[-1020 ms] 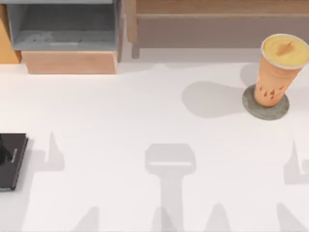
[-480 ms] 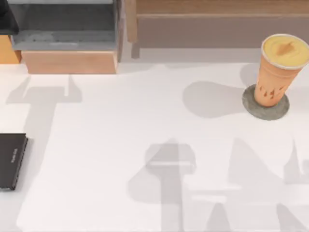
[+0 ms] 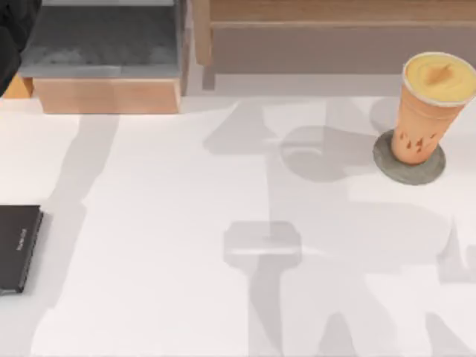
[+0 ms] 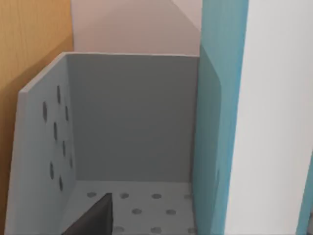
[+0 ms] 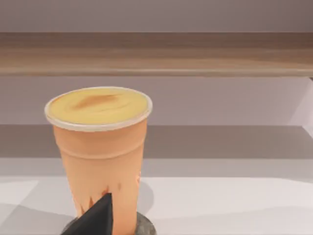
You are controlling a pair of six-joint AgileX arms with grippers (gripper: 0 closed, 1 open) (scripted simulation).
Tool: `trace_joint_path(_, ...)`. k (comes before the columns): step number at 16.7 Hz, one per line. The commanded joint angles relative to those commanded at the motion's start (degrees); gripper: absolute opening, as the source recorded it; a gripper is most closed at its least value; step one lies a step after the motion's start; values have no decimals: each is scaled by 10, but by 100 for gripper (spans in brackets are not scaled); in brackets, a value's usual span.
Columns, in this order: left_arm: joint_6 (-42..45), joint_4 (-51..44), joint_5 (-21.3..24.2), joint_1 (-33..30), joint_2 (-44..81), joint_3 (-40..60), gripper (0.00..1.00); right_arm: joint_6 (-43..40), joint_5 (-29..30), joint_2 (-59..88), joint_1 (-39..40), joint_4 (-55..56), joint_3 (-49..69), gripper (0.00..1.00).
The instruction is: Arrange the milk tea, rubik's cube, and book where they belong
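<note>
The milk tea [image 3: 431,111] stands upright on a grey round coaster [image 3: 409,165] at the far right of the white desk [image 3: 186,223]. The left wrist view shows the teal book [image 4: 220,122] upright beside a grey perforated bin [image 4: 127,117]. A black slab [image 3: 18,248] lies at the desk's left edge. Whether either end effector is apart or together cannot be told.

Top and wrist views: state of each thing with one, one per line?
Tall tapered orange milk tea cup: upright on the flat grey round disc, nothing gripping it.
Thin teal-blue book: on edge beside the grey perforated bin, close to the left wrist camera.
Black flat slab: lying flat at the table's left edge.
Left gripper: cannot tell.
Right gripper: cannot tell, facing the cup.
</note>
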Motion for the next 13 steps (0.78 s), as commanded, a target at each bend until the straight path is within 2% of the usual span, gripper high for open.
trace_joint_path(4,0,32,-7,-10,90,61,100,0,0,0,0,0,0,100)
trace_joint_path(13,0,30,-5,-8,111,84,100,0,0,0,0,0,0,100)
